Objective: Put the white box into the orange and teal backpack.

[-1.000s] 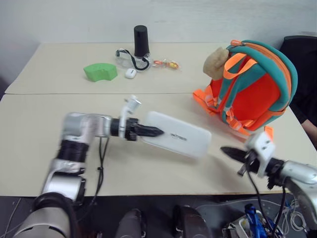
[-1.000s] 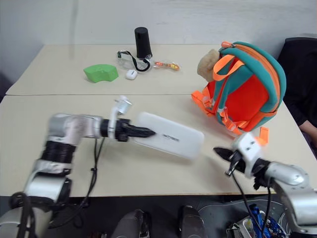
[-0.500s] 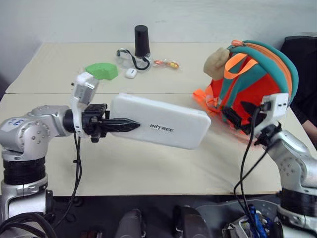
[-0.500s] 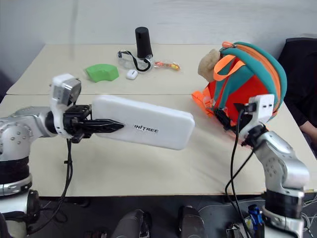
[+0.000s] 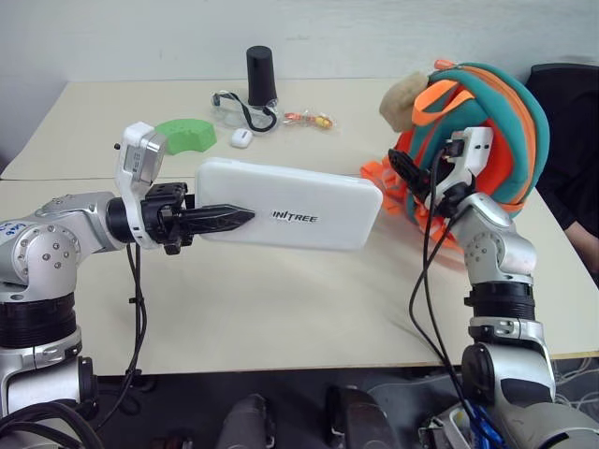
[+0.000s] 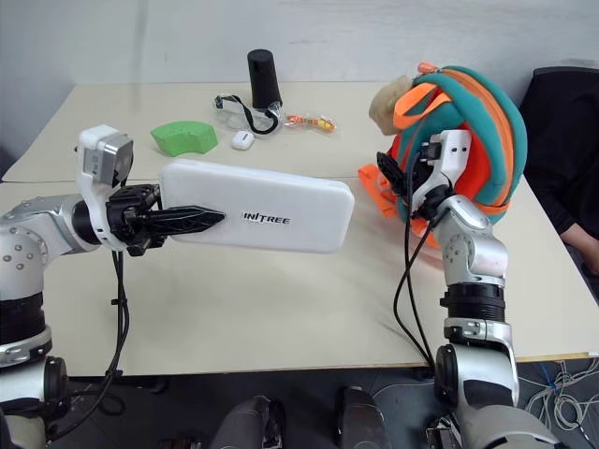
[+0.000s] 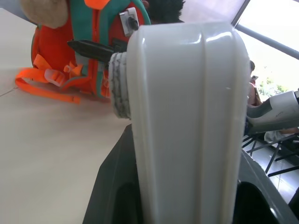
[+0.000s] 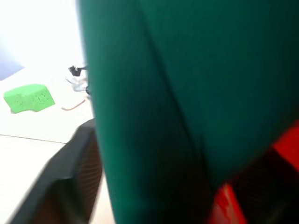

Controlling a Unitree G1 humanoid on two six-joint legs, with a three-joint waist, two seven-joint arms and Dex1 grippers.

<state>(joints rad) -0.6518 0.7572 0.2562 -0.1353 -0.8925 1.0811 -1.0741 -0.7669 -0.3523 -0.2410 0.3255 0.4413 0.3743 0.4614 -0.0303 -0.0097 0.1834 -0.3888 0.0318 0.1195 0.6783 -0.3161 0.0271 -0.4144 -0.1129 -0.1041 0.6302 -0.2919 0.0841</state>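
Observation:
My left gripper (image 5: pixel 234 217) is shut on one end of the white box (image 5: pixel 299 215). It holds the box level above the table, with the lettered lid facing me and the free end pointing at the orange and teal backpack (image 5: pixel 501 112). The backpack stands at the table's right, with a tan plush toy (image 5: pixel 402 98) at its top. My right gripper (image 5: pixel 402 176) is up against the backpack's front, at its teal edging (image 8: pixel 163 93). In the left wrist view the box (image 7: pixel 187 116) rises close up, with the backpack (image 7: pixel 56 60) and the right gripper (image 7: pixel 88 46) behind it.
On the far table stand a black cylinder (image 5: pixel 260 75), clear goggles (image 5: pixel 234 108), a green foam block (image 5: pixel 187 131), a small white object (image 5: pixel 241 138) and an orange wrapper (image 5: pixel 309 119). Orange straps (image 5: pixel 379 182) trail onto the table. A person in dark clothing (image 5: pixel 566 140) sits at the right.
The left gripper lifted the box off the table and rolled it lid-forward. The right arm swung up from the front edge to the backpack's front. The backpack's top has tipped slightly.

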